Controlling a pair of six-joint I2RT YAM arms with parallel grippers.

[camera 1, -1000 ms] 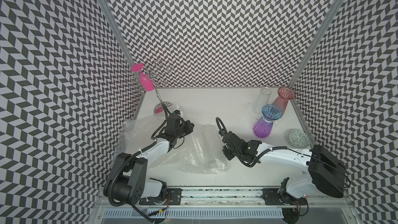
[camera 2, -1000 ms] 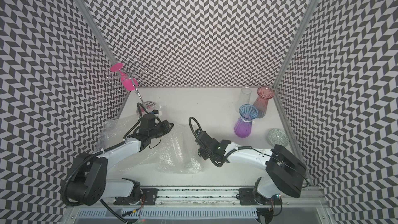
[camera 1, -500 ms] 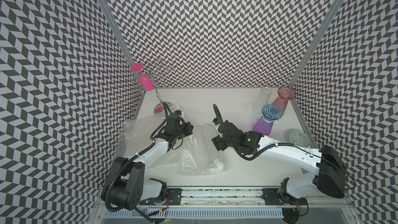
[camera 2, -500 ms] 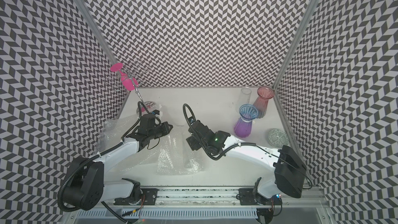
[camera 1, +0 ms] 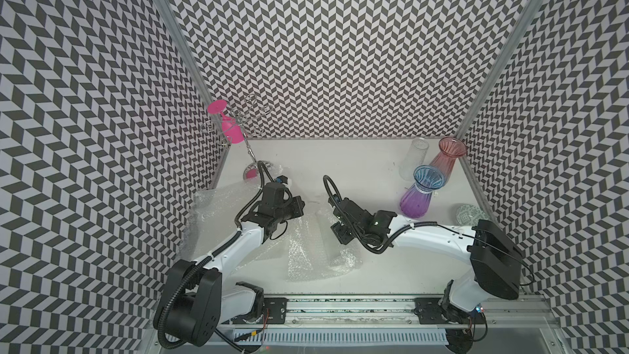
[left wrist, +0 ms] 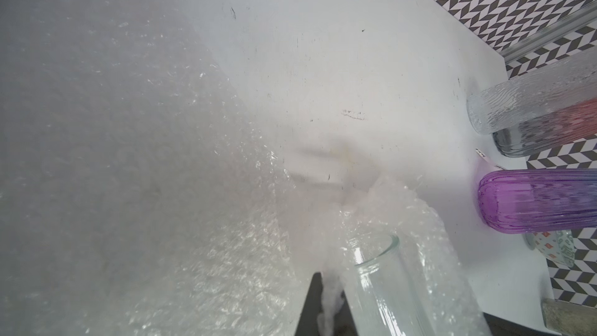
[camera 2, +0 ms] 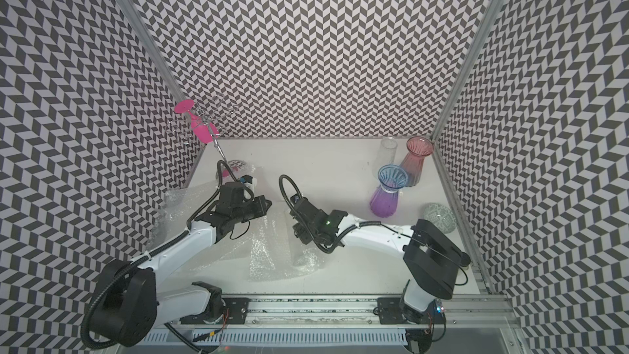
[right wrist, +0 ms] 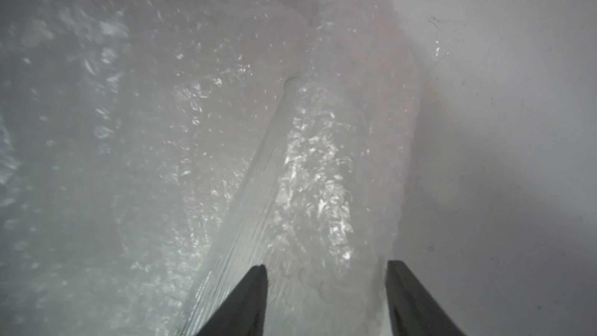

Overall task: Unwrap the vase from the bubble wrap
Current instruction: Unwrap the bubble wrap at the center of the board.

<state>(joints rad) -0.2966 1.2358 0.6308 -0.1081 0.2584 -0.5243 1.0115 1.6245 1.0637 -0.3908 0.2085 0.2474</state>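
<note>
You're in a lab test booth: black-and-white zigzag walls (camera 1: 323,45) on three sides, a metal corner post (camera 1: 509,45), a white table (camera 1: 340,161), and a mounting rail (camera 1: 340,304) in front.

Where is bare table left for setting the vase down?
Bare: back middle of the table, between glass rack and textured clear vase; front strip between right arm and rail. Crowded: bubble wrap covers left and centre; vases fill back right corner.
</note>
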